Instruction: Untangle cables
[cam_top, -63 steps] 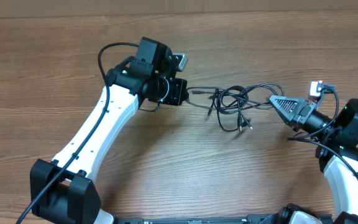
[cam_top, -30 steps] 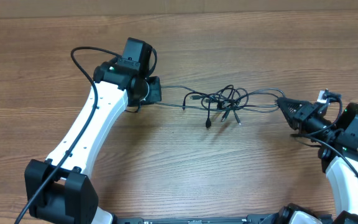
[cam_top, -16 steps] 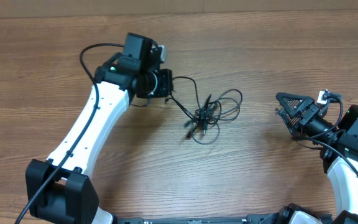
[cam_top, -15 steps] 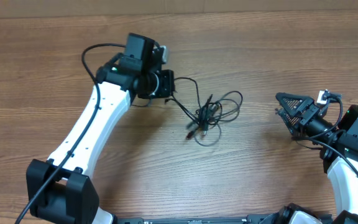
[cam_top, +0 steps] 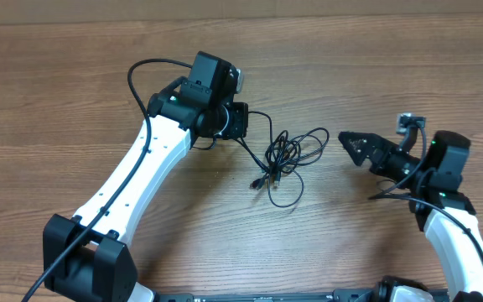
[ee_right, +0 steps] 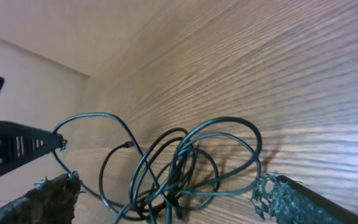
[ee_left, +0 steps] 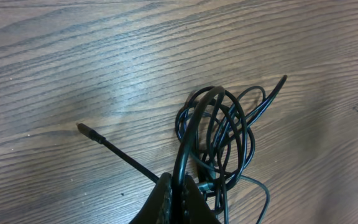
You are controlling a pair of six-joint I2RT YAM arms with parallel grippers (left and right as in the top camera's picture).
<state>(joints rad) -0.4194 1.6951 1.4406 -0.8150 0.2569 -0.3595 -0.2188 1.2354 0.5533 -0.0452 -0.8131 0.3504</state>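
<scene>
The left claw (cam_top: 240, 126) is clamped on one strand of the cables (cam_top: 288, 156). From it the tangle lies to the right on the counter (cam_top: 350, 59), between the two arms, and its long axis runs roughly along the line from one claw to the other. The right claw (cam_top: 345, 137) stands wide apart and holds nothing; it points left at the knot, just beside the outer loop (cam_top: 319, 144), so this free claw seems best placed to take that loop and pull it rightward.
</scene>
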